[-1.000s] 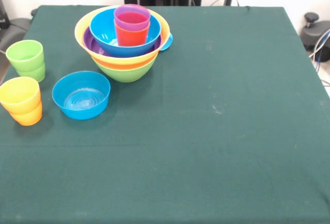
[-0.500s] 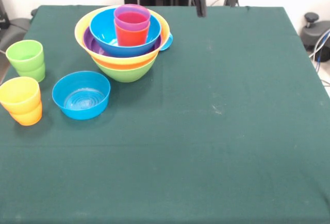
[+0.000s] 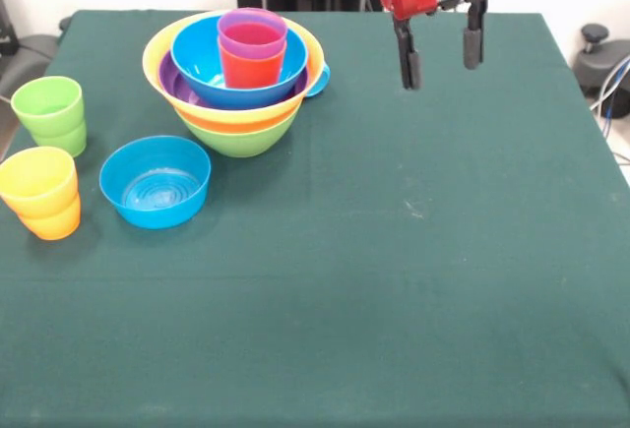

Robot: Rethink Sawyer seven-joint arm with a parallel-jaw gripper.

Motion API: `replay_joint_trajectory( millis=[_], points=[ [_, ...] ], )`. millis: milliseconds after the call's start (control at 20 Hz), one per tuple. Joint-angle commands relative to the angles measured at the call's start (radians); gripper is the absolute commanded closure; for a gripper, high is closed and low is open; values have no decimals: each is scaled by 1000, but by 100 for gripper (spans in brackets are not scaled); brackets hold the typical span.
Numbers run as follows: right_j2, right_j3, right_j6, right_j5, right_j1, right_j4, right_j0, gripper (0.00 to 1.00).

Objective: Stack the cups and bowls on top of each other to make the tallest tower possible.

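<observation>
The tower (image 3: 236,74) stands at the far left: a lime green bowl (image 3: 242,137) at the base, then an orange band, a yellow bowl (image 3: 167,42), a purple bowl and a big blue bowl (image 3: 202,59). Inside it a purple cup (image 3: 252,34) sits on a red-orange cup (image 3: 251,66). A smaller blue bowl (image 3: 156,180) lies alone in front of the tower. At the left edge are a green cup (image 3: 49,113) and a yellow cup (image 3: 37,180) nested on an orange cup (image 3: 54,221). My gripper (image 3: 441,70) hangs open and empty to the right of the tower, above the cloth.
A light blue rim (image 3: 319,79) pokes out at the tower's right side. The dark green cloth (image 3: 394,271) covers the whole table. A black object and cables (image 3: 602,59) lie beyond the right edge.
The gripper has come down from the top edge, from only its tips showing to the red hand and both fingers. The cups and bowls have not moved.
</observation>
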Motion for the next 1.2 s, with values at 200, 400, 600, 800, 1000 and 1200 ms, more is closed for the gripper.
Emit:
replay_joint_trajectory(
  millis=[200, 400, 600, 800, 1000, 1200],
  points=[
    [-225, -131, 168, 164, -1, -86, 70, 0],
    [-293, -157, 162, 214, -39, -121, 96, 0],
    [-322, -169, 141, 223, -44, -121, 101, 0],
    [-329, -197, 106, 221, -26, -115, 97, 0],
    [-342, -216, 85, 204, -11, -109, 91, 0],
    [-352, -223, 60, 187, -1, -101, 81, 0]
  ],
)
